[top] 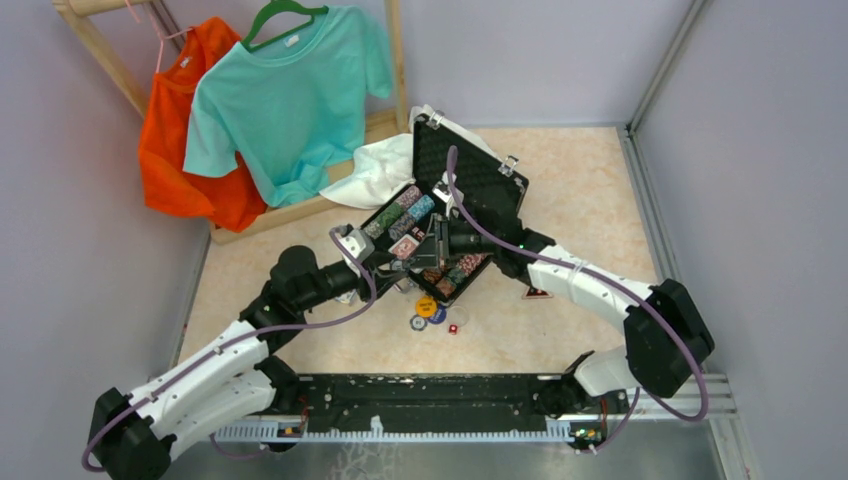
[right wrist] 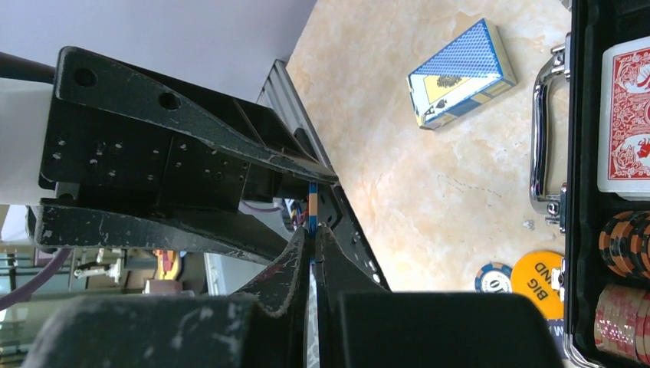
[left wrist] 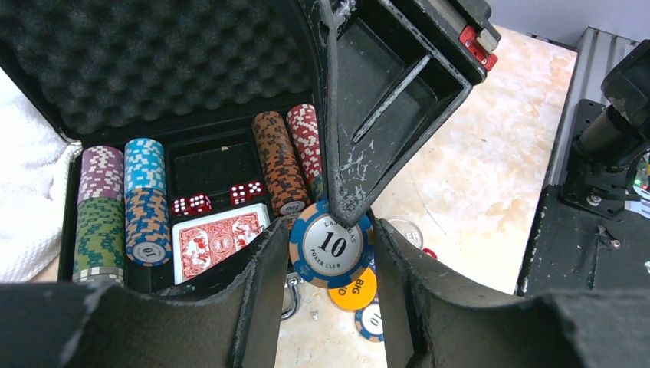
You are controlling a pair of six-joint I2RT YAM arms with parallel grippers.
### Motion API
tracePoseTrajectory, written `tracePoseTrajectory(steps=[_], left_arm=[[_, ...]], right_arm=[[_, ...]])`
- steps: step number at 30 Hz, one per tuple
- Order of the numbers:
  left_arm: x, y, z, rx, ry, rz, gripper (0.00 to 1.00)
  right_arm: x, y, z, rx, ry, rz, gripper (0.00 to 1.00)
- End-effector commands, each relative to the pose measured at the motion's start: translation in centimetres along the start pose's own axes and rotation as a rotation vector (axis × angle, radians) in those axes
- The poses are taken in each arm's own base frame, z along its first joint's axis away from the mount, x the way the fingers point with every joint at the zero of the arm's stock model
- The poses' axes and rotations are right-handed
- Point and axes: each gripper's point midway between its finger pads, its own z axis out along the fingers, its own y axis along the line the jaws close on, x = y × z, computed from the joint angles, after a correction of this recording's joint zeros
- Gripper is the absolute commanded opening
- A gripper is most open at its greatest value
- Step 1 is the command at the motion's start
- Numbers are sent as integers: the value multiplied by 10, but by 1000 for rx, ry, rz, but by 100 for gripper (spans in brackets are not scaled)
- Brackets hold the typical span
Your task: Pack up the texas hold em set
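- One chip (left wrist: 332, 244) sat in the right gripper (right wrist: 312, 234), jaws clamped on it; the left gripper (left wrist: 331, 239) straddled it, its jaws' grip unclear.
- Likely a handover; next called for seating it in the case (left wrist: 153, 54).

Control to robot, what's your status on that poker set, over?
Left end effector part open astride 10 chip, right end effector shut on it. Case open, partly packed. Blue deck, BIG button outside it.

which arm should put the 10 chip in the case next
Right, probably. Its tool is shut on the faces of the 10 chip, right at the front edge of the open case by the chip rows. The left tool only straddles the chip's rim; whether it grips cannot be told.
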Motion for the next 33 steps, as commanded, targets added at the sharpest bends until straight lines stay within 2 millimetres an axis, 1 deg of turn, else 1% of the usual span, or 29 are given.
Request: tracePoseTrajectory(steps=[1, 3, 5, 7, 8, 10, 11, 12, 13, 14, 15, 16, 17, 18, 20, 22, 25, 27, 29, 33], left_arm=[[-18, -1, -1, 0, -54, 25, 50], [-18, 0, -2, -8, -56, 24, 51], [-22, 6, -4, -51, -71, 12, 52], [-28, 21, -11, -154, -97, -22, 59], [-34, 30, -16, -216, -121, -48, 68], [-44, 48, -28, -345, -182, -128, 78], [-47, 55, -34, -398, -199, -153, 81], [-49, 62, -40, -449, -204, -180, 83], [-51, 68, -46, -499, -209, -210, 87], [-50, 75, -50, -547, -200, -234, 90], [-51, 80, -54, -587, -193, -260, 93], [-50, 85, -57, -624, -180, -283, 97], [-48, 88, -59, -654, -162, -301, 99], [-46, 91, -60, -683, -149, -330, 99], [-41, 97, -60, -712, -119, -361, 99], [-33, 101, -56, -693, -80, -428, 99], [-12, 121, -59, -622, -52, -622, 99], [1, 137, -70, -588, -76, -742, 99], [10, 149, -81, -589, -101, -805, 99], [25, 152, -86, -539, -124, -885, 99]], right_arm=[[-4, 5, 2, -19, -9, -52, 0], [-6, 4, 3, -15, -13, -52, 0], [-10, 0, 3, 2, -27, -56, 0], [-16, -9, 3, 29, -50, -63, 0], [-20, -16, 3, 48, -59, -71, 0], [-28, -32, 6, 106, -67, -98, 0], [-32, -38, 8, 134, -70, -120, 0], [-42, -42, 11, 159, -80, -146, 0], [-47, -48, 15, 184, -78, -162, 0], [-53, -54, 20, 210, -75, -180, 0], [-54, -71, 25, 268, -48, -180, 0], [-62, -76, 30, 293, -44, -202, 0], [-69, -84, 35, 323, -40, -221, 0], [-74, -97, 41, 360, -34, -237, 0], [-89, -114, 49, 426, -22, -290, 0], [-102, -131, 56, 488, -9, -340, 0], [-117, -150, 69, 535, 5, -386, 0], [-122, -158, 78, 547, 22, -398, 0], [-127, -163, 82, 554, 27, -416, 0], [-133, -168, 86, 565, 43, -444, 0]])
